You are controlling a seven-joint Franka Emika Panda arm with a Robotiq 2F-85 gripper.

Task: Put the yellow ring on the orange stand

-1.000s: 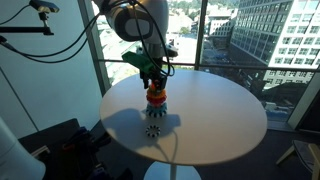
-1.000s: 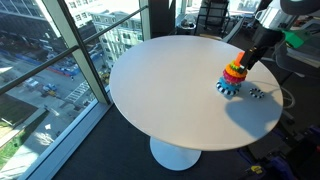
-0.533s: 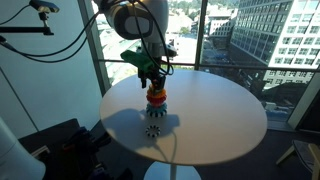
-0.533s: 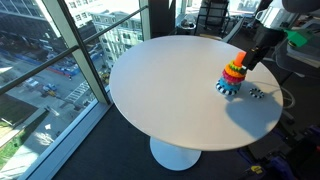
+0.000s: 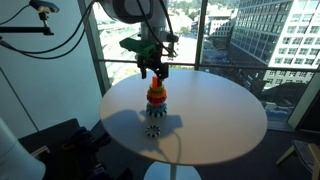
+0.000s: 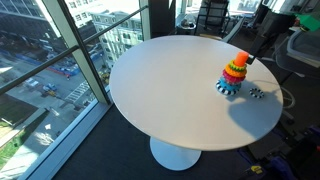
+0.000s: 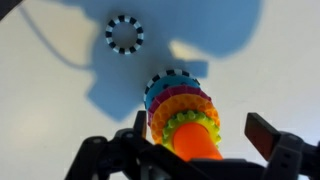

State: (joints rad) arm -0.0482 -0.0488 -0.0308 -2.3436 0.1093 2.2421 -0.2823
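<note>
The orange stand (image 7: 186, 146) rises straight under the wrist camera, its peg pointing up at the lens. The yellow ring (image 7: 205, 122) sits round that peg on top of the orange, pink and blue toothed rings. My gripper (image 7: 200, 136) is open, one finger (image 7: 139, 126) left of the stack and the other finger (image 7: 263, 133) to its right, neither touching the ring. In both exterior views the gripper (image 5: 153, 73) (image 6: 250, 55) hangs just above the stand (image 5: 156, 98) (image 6: 235, 73), with the yellow ring (image 5: 156, 88) near the stand's top.
A black-and-white toothed ring (image 7: 125, 34) (image 5: 152, 128) lies flat on the round white table (image 5: 220, 120) (image 6: 170, 90) beside the stand. Tall windows run behind the table, and cables and camera arms hang nearby.
The jaws have gone from partly open to fully open and the gripper has lifted a little off the stand. The yellow ring stays on the peg.
</note>
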